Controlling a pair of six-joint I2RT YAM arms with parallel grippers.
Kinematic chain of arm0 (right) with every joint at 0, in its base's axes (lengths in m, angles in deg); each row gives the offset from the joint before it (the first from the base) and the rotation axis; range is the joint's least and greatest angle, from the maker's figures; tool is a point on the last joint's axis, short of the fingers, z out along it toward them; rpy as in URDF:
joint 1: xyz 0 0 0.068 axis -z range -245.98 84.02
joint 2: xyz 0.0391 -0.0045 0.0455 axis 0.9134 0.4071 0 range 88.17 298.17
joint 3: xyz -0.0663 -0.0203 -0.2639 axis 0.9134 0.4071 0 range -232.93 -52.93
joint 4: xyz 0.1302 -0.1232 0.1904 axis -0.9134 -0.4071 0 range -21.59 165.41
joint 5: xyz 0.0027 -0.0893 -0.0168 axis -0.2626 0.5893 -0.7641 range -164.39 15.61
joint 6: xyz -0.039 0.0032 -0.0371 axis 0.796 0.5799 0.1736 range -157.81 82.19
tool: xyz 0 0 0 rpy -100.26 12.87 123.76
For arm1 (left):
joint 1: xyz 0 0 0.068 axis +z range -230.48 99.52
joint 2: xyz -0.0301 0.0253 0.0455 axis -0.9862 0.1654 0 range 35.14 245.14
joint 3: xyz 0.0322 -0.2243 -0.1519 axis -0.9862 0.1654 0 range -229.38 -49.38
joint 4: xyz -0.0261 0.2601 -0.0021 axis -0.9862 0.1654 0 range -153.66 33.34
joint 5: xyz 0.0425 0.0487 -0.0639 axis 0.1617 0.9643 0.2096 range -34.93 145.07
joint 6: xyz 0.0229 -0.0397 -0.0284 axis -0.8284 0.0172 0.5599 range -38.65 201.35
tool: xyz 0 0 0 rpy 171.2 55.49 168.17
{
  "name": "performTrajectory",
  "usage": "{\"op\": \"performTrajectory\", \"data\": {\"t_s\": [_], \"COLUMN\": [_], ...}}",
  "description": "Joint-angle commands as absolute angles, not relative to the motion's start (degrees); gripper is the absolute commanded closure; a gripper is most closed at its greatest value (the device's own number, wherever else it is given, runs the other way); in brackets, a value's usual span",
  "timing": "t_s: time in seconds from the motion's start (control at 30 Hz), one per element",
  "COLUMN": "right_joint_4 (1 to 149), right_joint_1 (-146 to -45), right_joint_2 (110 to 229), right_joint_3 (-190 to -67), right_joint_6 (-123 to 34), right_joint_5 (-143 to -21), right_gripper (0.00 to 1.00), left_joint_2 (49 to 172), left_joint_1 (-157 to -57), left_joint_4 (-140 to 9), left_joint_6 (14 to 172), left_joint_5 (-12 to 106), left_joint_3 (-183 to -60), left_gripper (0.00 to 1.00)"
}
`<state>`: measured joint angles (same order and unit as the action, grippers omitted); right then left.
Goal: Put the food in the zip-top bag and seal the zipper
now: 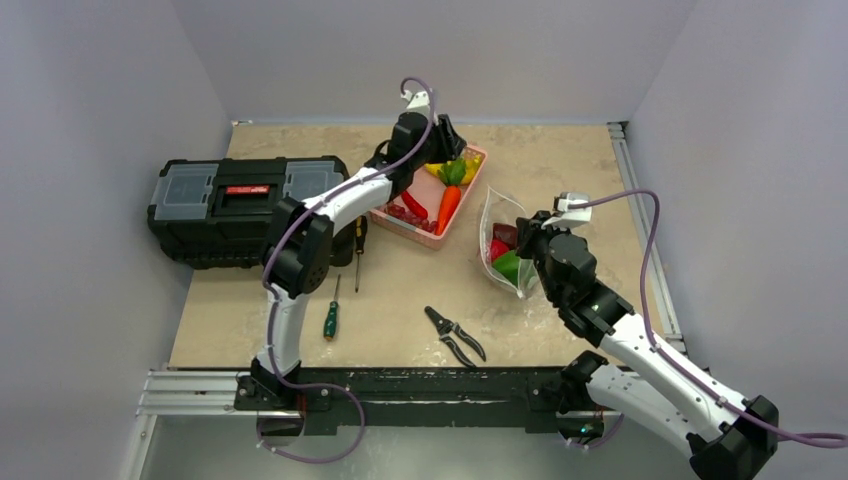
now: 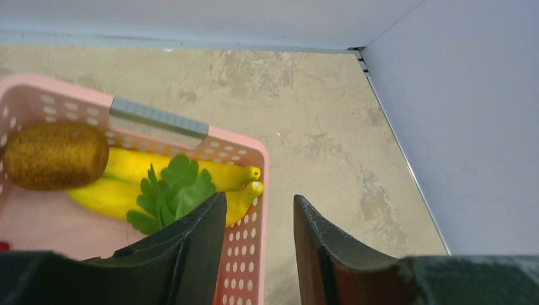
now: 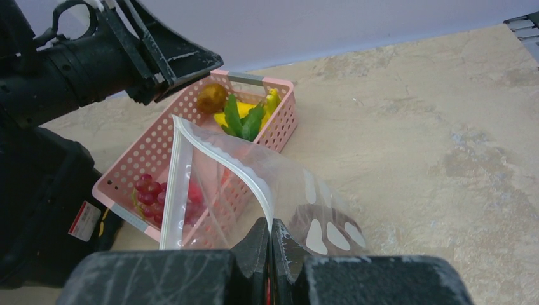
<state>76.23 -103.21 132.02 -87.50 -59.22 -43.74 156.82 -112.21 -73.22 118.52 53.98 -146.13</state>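
Left hand (image 2: 257,202): jaws part-open, empty, above basket (image 2: 245,244) corner; bananas (image 2: 121,190) inside. Right hand (image 3: 270,230): pinched shut, seemingly on bag (image 3: 210,187) rim. Bag stands open on counter (image 1: 400,283) beside basket, red and green food (image 1: 505,262) inside.

Clear soft plastic zip-top bag (image 1: 497,222) just right of middle of table (image 1: 400,300), mouth open, pale zipper strip (image 3: 254,180) unsealed, red and green toy fruits (image 1: 502,256) inside; yellow toy bananas (image 2: 127,168) in pink basket (image 2: 245,241).
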Motion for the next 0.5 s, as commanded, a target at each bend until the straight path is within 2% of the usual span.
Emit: {"op": "performTrajectory", "data": {"t_s": [0.0,0.1,0.23,0.47], "right_joint_4": [78.3,78.4,76.6,72.3], "right_joint_1": [-102.9,-102.9,-102.8,-102.5], "right_joint_2": [131.5,132.0,131.3,126.8], "right_joint_3": [-87.3,-87.3,-87.8,-87.2], "right_joint_6": [-59.4,-59.4,-60.7,-63.7], "right_joint_5": [-43.6,-44.0,-39.2,-27.7], "right_gripper": [1.00,1.00,1.00,1.00], "left_joint_2": [160.4,163.2,169.3,173.3], "left_joint_1": [-113.8,-115.1,-116.6,-118.2], "left_joint_4": [-72.3,-76.4,-72.4,-74.3], "left_joint_6": [105.3,100.6,99.9,100.3], "left_joint_5": [54.6,56.9,58.0,62.8], "left_joint_3": [-151.6,-154.1,-164.2,-167.9], "left_gripper": [0.54,0.46,0.46,0.48]}}
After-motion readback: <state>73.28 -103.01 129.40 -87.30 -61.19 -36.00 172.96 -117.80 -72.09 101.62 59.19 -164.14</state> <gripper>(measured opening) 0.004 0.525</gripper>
